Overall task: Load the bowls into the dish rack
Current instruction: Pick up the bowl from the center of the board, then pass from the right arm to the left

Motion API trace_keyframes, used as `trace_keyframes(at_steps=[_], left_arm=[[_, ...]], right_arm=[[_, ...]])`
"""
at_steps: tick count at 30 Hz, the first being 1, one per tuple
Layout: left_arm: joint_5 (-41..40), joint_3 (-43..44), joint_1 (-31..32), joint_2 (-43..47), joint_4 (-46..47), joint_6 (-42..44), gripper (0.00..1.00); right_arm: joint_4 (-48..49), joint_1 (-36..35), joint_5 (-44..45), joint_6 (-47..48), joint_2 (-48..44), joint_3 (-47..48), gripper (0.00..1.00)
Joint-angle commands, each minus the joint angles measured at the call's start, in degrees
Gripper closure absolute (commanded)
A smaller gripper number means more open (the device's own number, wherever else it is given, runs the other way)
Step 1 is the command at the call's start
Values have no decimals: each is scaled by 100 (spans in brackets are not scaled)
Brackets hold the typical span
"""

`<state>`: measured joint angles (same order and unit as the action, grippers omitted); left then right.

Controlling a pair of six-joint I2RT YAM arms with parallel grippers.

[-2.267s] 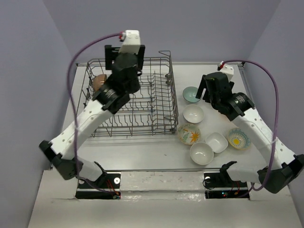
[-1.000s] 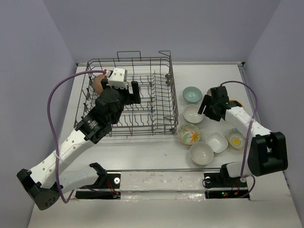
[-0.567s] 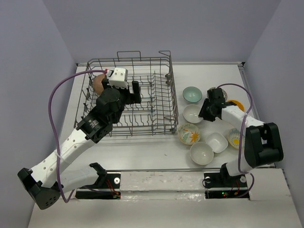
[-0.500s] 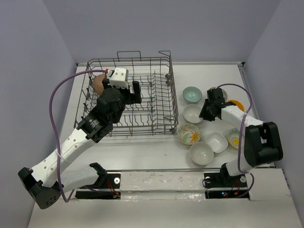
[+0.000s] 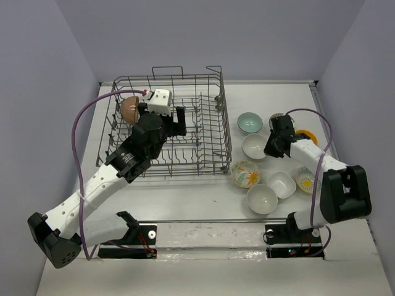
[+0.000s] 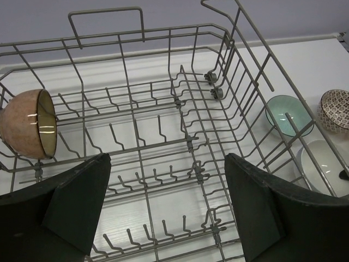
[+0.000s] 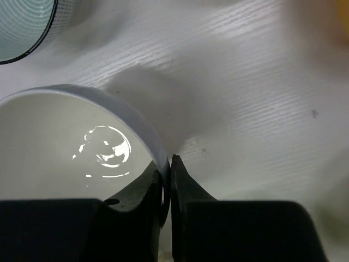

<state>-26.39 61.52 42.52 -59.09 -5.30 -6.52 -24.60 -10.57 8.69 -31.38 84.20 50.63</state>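
Note:
The grey wire dish rack [image 5: 207, 92] [image 6: 169, 38] stands at the back left, with a brown bowl [image 5: 128, 108] [image 6: 27, 123] on edge among the tines at its left side. Over the rack's middle hovers my left gripper [image 5: 179, 120] [image 6: 166, 158], open, nothing between its fingers. My right gripper [image 5: 266, 147] [image 7: 169, 164] is shut on the right rim of a white bowl [image 5: 252, 147] [image 7: 71, 147] [image 6: 322, 164], which sits on the table just right of the rack. One finger is inside the rim, the other outside.
More bowls lie right of the rack: a teal one [image 5: 249, 122] [image 6: 289, 114] [image 7: 22, 27], a dark speckled one [image 5: 278, 117] [image 6: 334, 109], an orange-yellow one [image 5: 308, 135], a floral one [image 5: 245, 174], a squarish white one [image 5: 282, 184], a round white one [image 5: 261, 198] and a patterned one [image 5: 307, 180].
My right gripper has closed onto the white bowl's rim. My left arm has drifted slightly right and down over the rack, still open.

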Motion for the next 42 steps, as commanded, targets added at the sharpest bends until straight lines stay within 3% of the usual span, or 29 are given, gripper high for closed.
trace_keyframes(at_steps=[1, 9, 15, 22, 24, 26, 28, 42], left_arm=[[99, 36, -34, -102, 302, -112, 6], [196, 686, -34, -436, -313, -375, 6], [1188, 2177, -42, -823, -1253, -929, 6], [2129, 2865, -25, -1052, -1596, -1395, 10], [2191, 2866, -25, -1043, -1597, -1448, 10], [2191, 2840, -34, -991, -1623, -1510, 10], [2060, 2761, -34, -921, -1702, -1545, 10], [1348, 2102, -25, -700, -1896, -1624, 16]], right_arm=[[-229, 20, 475, 61, -772, 429, 99], [-1029, 20, 731, 255, -1714, 1256, 99], [-1846, -182, 642, 676, -1917, 2801, 99], [-2207, -901, 748, 650, -1601, 4224, 99], [-2207, -1296, 976, 641, -1355, 4428, 99], [-2268, -2157, 1388, 650, -1153, 4639, 99], [-2400, -2780, 2187, 607, -828, 4938, 99], [-2523, -4217, 3464, 580, 236, 6010, 99]])
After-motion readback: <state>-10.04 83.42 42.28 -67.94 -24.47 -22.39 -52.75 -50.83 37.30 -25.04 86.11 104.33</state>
